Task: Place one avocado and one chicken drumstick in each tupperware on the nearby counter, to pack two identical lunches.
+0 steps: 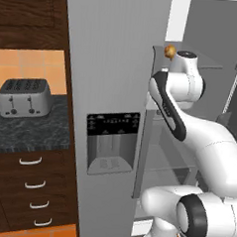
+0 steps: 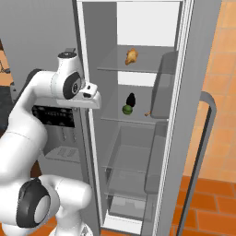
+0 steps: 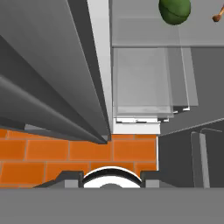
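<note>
- The arm [image 2: 32, 120] rises near the base and bends up toward the open fridge [image 2: 138, 115]; its hand [image 2: 87, 94] sits at the left edge of the opening, level with the middle shelf.
- I cannot tell whether the fingers stand wide or narrow: in the hand view the tips hardly clear the bottom edge, and in the right base view they are too small to read. Nothing seems to be held.
- The hand looks straight down past the fridge wall to the orange floor [image 3: 65, 153], so it probably needs to tip forward before it can reach into the shelf.
- The step in hand looks like fetching the first item from the fridge; none of the packing looks done yet.
- On the middle shelf [image 2: 133, 120] a green avocado [image 2: 126, 109] lies just in front of a darker one [image 2: 131, 99]. The green one is nearer, so it is the easier first pick.
- Come in level over the shelf lip, with the fingers spread wider than the fruit, and close on its round middle; it may roll.
- A small brown piece [image 2: 148, 112] lies to the right on that shelf; it is too small to name.
- Farther up, a chicken drumstick [image 2: 131, 56] rests on the top shelf.
- The counter [image 1: 25, 129], with a toaster [image 1: 25, 97] on it, lies to the left of the fridge.
</note>
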Motion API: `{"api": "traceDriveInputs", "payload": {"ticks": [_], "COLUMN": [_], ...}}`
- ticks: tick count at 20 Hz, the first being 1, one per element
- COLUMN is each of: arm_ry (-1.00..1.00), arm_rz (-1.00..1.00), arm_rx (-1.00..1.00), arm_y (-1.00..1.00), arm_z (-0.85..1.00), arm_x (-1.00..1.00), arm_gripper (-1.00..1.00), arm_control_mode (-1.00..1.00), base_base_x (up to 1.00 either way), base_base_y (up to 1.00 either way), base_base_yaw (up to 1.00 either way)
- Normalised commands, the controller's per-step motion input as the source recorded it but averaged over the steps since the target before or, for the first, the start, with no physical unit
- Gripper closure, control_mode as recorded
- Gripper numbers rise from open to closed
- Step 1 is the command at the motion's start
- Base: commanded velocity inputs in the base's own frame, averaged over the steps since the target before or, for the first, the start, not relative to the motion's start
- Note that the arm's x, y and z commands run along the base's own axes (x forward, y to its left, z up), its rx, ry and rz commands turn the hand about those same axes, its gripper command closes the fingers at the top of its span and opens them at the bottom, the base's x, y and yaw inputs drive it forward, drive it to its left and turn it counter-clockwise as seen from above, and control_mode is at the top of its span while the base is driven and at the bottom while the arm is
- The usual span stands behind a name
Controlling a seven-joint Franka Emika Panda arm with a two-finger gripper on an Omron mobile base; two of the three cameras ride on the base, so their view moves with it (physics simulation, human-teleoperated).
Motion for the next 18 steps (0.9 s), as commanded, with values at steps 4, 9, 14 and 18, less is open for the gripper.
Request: {"api": "traceDriveInputs", "payload": {"ticks": [4, 9, 14, 18], "arm_ry": [0.02, 0.00, -0.45, -0.30], "arm_rz": [-0.02, 0.05, 0.18, 0.29], "arm_rx": [-0.01, -0.04, -0.04, 0.00], "arm_y": [0.04, 0.03, -0.81, -0.71], "arm_z": [-0.22, -0.18, 0.43, 0.24], "arm_x": [-0.09, -0.42, -0.50, 0.28], "arm_gripper": [-1.00, -1.00, -1.00, -1.00], "arm_control_mode": [-1.00, -1.00, -1.00, -1.00], "base_base_x": [0.00, 0.00, 0.00, 0.00], "base_base_y": [0.00, 0.00, 0.00, 0.00], "base_base_yaw": [0.00, 0.00, 0.00, 0.00]}}
